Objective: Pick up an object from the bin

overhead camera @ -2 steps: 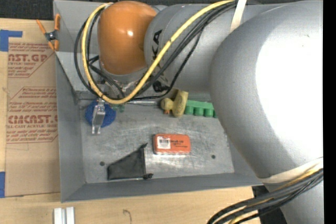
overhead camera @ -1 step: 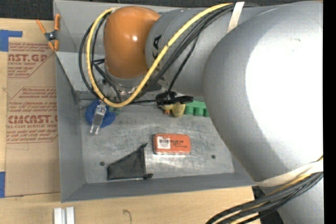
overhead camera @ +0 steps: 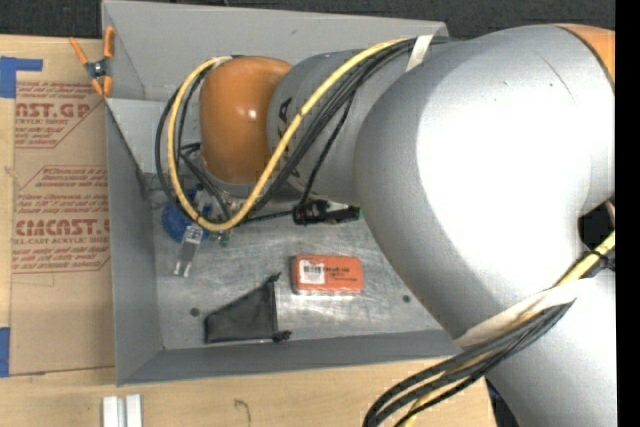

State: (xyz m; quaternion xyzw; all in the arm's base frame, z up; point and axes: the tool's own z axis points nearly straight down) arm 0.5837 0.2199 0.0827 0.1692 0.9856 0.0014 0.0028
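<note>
Grey metal bin seen from above, with the KUKA arm reaching in from the right edge and covering most of the bin's back and right portions. The rounded orange cover on the wrist sits over the back left part of the floor. Yellow and black cables loop around the cover and trail back along the arm.

The gripper projects below the cover, close to the left wall and low over the floor. It is largely hidden by the cover and cables, so whether it is apart, together or clamped on something cannot be told.

A small blue object, its kind not discernible, lies at the gripper by the left wall. It is the item nearest the tool, and whether the two touch cannot be told.

An orange rectangular packet with a white barcode label lies flat near the middle of the floor, towards the front wall and well apart from the gripper. A black, flat, wedge-shaped piece lies near the front left corner, just left of the packet and not touching it.
</note>
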